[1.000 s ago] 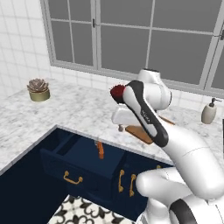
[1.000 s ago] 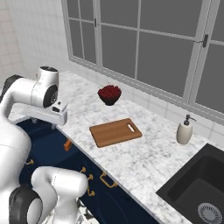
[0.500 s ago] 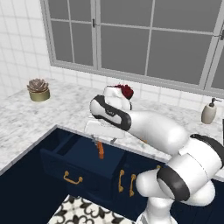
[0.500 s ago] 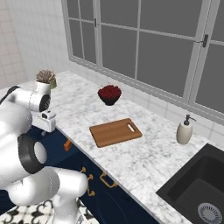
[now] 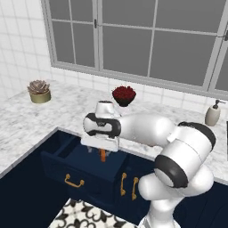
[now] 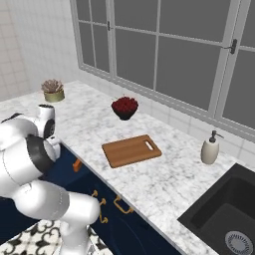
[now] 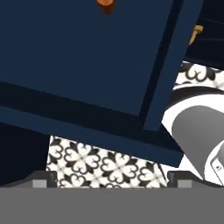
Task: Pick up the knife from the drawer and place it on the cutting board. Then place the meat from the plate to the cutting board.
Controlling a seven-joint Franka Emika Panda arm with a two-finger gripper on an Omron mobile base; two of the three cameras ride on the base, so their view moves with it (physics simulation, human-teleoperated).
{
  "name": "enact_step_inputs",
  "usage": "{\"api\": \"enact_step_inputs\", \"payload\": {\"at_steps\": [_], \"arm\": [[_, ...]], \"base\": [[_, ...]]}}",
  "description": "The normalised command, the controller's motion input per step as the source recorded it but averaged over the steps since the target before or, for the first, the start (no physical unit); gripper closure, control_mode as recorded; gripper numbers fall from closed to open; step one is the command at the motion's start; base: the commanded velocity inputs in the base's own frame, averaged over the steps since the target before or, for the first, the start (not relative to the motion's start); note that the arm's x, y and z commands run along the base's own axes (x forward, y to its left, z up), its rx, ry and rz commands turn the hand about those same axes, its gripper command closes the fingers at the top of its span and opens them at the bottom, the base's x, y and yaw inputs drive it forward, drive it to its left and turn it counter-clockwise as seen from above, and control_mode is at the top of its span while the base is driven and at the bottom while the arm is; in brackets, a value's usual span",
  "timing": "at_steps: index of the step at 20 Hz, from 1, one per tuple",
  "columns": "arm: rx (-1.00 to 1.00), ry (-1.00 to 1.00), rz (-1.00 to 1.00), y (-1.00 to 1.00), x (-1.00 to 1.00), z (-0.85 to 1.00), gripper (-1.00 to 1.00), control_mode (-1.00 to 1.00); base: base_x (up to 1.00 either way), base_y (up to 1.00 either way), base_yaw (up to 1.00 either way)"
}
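Observation:
The navy drawer (image 5: 67, 162) stands pulled out below the marble counter. In it lies the knife (image 5: 103, 155), its orange-brown handle showing; the blade I cannot make out. My gripper (image 5: 100, 150) hangs high over the drawer's front part, short of the knife, pointing down. In the hand view the fingertips (image 7: 43, 179) stand far apart with nothing between them, and the knife handle (image 7: 106, 4) sits at the top edge above the drawer floor (image 7: 87, 52). The cutting board (image 6: 130, 150) lies bare on the counter, right of the knife handle (image 6: 77, 164). The meat and the plate are out of view.
A dark bowl of red berries (image 6: 124, 107) stands behind the board. A potted succulent (image 5: 39, 90) sits far left, a soap dispenser (image 6: 210, 148) to the right beside the black sink (image 6: 226, 219). Patterned floor tiles (image 7: 109, 168) lie below the drawer.
The arm has swung left and down from above the counter to over the open drawer. The gripper has stayed open throughout.

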Motion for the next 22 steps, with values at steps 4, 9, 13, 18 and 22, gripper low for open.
{"api": "enact_step_inputs", "payload": {"at_steps": [4,9,13,18,22], "arm": [[0.00,0.00,-0.15,0.02,0.41,-0.77,-1.00,-1.00],[0.00,0.06,-0.02,0.40,0.18,-0.53,-1.00,-1.00],[0.00,0.10,0.03,0.29,0.12,-0.41,-1.00,-1.00],[-0.02,0.04,0.00,0.08,0.15,-0.32,-1.00,-1.00],[-0.03,0.00,0.00,0.12,0.06,-0.27,-1.00,-1.00]], "base": [[0.00,0.00,0.00],[0.00,0.00,0.00],[0.00,0.00,0.00],[0.00,0.00,0.00],[0.00,0.00,0.00]]}}
